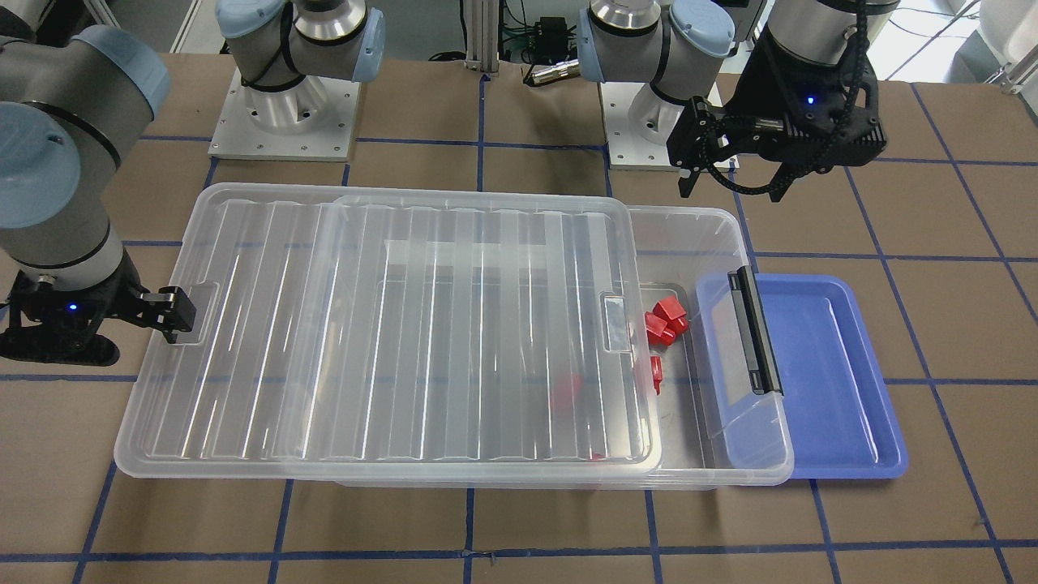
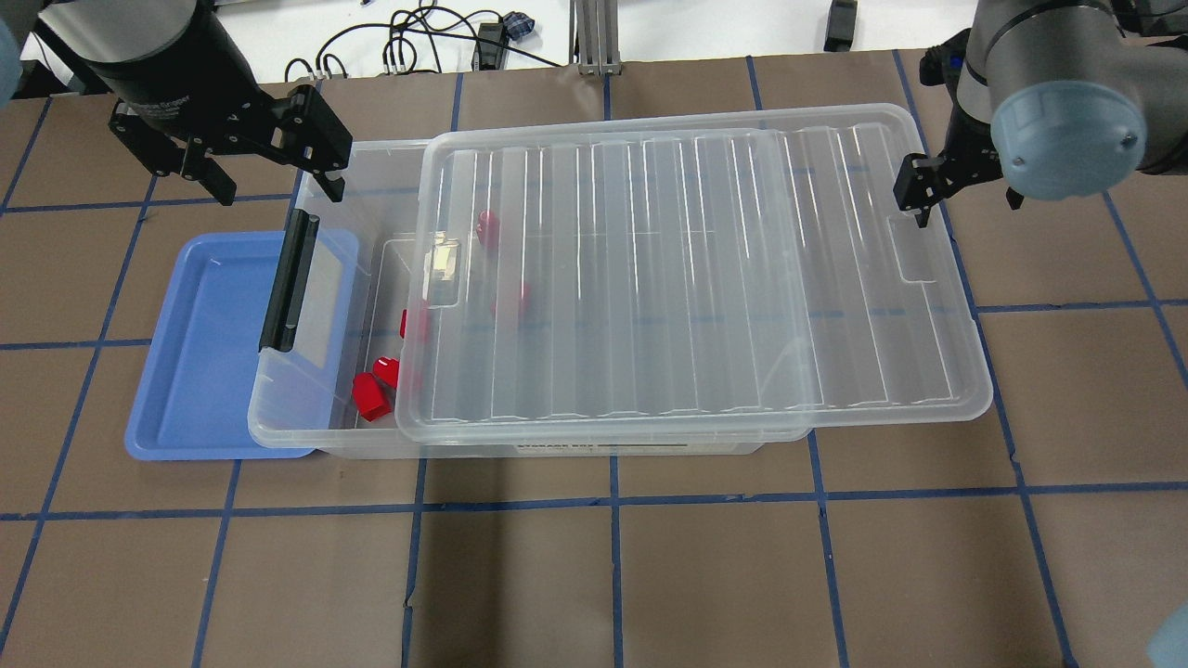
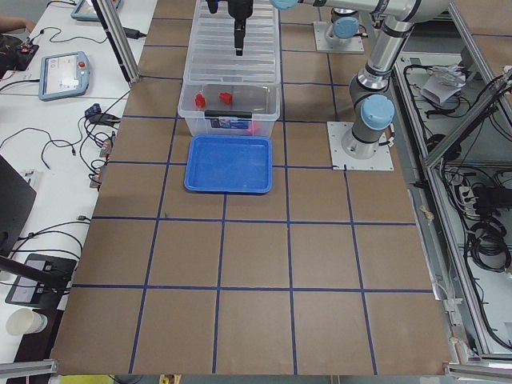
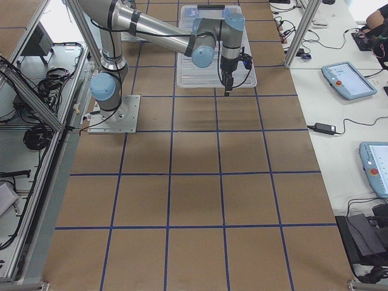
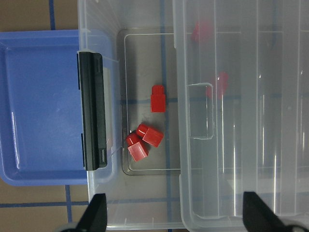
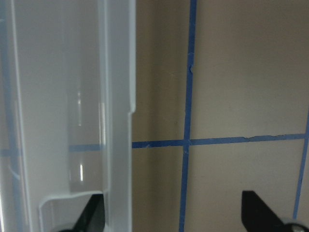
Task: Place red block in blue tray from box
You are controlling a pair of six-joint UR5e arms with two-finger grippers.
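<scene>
Grippers both wide: left gripper [image 2: 278,193] empty above box [image 2: 316,441], right gripper [image 6: 176,215] astride lid [image 2: 696,278] edge.

From here the box [image 1: 689,212] and its ribbed lid [image 2: 696,278] look like clear, glossy plastic. The red blocks [image 5: 150,136] are shiny plastic, the blue tray [image 1: 843,381] is smooth with a slight sheen, and the worktop [image 2: 705,584] is matt brown paper.

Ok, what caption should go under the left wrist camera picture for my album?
Three red blocks lie uncovered in the clear box beside the blue tray; the lid covers the rest.
</scene>
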